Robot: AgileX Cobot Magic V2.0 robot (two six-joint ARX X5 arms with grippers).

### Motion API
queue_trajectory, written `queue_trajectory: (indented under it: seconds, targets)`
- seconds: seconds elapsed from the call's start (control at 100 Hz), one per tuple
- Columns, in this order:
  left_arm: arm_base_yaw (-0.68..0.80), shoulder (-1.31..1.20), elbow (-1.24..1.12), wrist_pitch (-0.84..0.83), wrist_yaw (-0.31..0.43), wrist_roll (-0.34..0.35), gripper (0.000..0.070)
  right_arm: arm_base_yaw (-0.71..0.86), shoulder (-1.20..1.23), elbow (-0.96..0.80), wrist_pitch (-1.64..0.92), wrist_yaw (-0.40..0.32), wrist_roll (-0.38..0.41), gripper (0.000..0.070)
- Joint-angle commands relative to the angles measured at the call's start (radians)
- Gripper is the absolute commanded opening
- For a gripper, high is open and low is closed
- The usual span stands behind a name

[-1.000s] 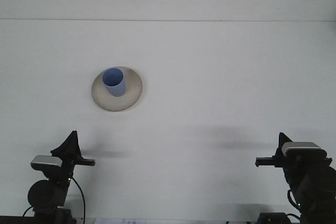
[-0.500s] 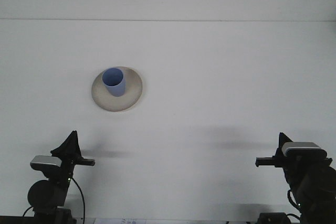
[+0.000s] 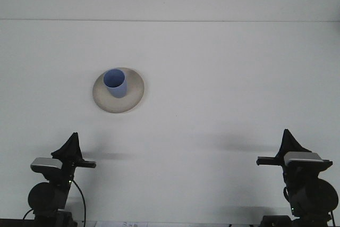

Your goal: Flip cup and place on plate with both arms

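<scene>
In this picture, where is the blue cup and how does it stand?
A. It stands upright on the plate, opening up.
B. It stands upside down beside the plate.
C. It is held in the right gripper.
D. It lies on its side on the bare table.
A. The blue cup stands on the beige plate with its open mouth up, and both arms sit apart from it at the near edge.

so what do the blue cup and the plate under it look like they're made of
The blue cup looks like matte plastic, possibly glazed ceramic: even pale blue colour, smooth wall, no sharp glints. The plate looks like ceramic or stoneware with a dull beige finish and a soft raised rim; the picture is too coarse to be sure.
</scene>
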Motion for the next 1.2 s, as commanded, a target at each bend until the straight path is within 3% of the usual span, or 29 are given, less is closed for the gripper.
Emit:
queue_trajectory:
  seconds: [0.0, 0.23, 0.56, 1.19]
  targets:
    - [0.0, -0.002, -0.019, 0.012, 0.002, -0.002, 0.0012, 0.0, -0.05, -0.064, 0.076, 0.003, -0.002, 0.0]
    - [0.0, -0.002, -0.019, 0.012, 0.002, -0.002, 0.0012, -0.001, -0.23, -0.277, 0.135, 0.004, 0.0, 0.0]
    - [0.0, -0.002, -0.019, 0.007, 0.002, -0.002, 0.0012, -0.001, -0.229, -0.465, 0.449, 0.002, 0.001, 0.0]
    - [0.0, -0.002, -0.019, 0.005, 0.002, -0.002, 0.0012, -0.001, -0.229, -0.463, 0.422, 0.003, 0.0, 0.0]
